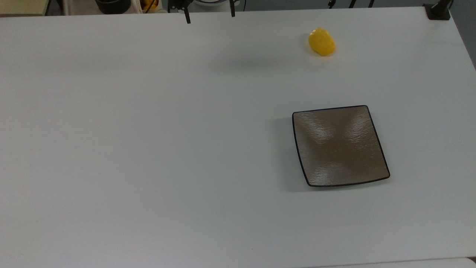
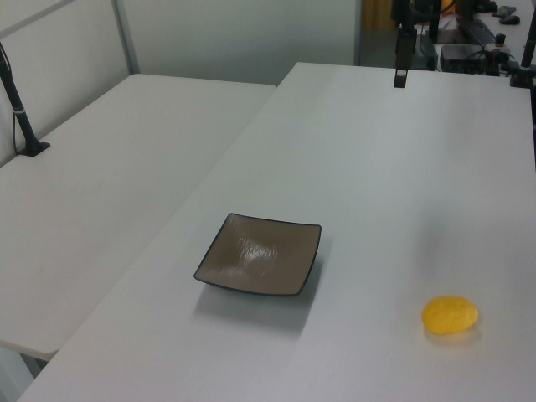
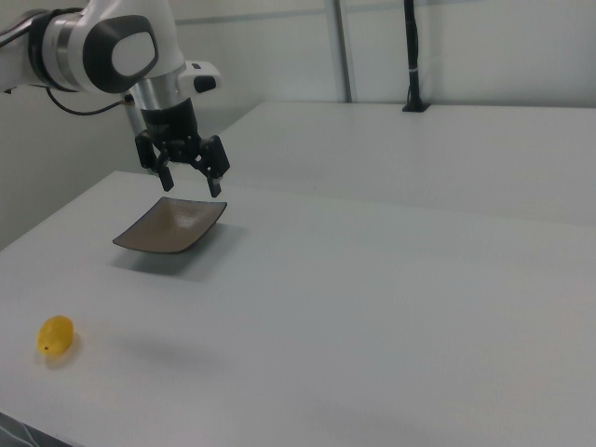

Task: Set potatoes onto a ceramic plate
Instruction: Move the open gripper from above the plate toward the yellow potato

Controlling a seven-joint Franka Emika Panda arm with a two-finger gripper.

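Plain white table (image 1: 148,149) all the way across, with a second white table beside it and pale wall panels behind, so you've got nothing cluttering your working area.

Your claw (image 3: 189,177) hangs in the air with both fingers spread wide and nothing between them. In the top view its two dark fingertips poke in at the upper edge, left of centre.

The potato (image 1: 321,41) sits on the bare table, well apart from the ceramic plate (image 1: 340,146). In the top view it's near the top edge, off toward the top view's right of the claw, and the plate lies below it, nearer the camera, roughly in line with it. In the right view the potato (image 3: 55,335) is down in the lower left corner, while the claw hangs up above the far edge of the plate (image 3: 170,227).

So the whole thing turns on that sideways gap: you need to travel toward the top view's right, then drop. The potato's long axis runs diagonally in the top view, upper left to lower right, so I'd guess you want the fingers closing across its short width.
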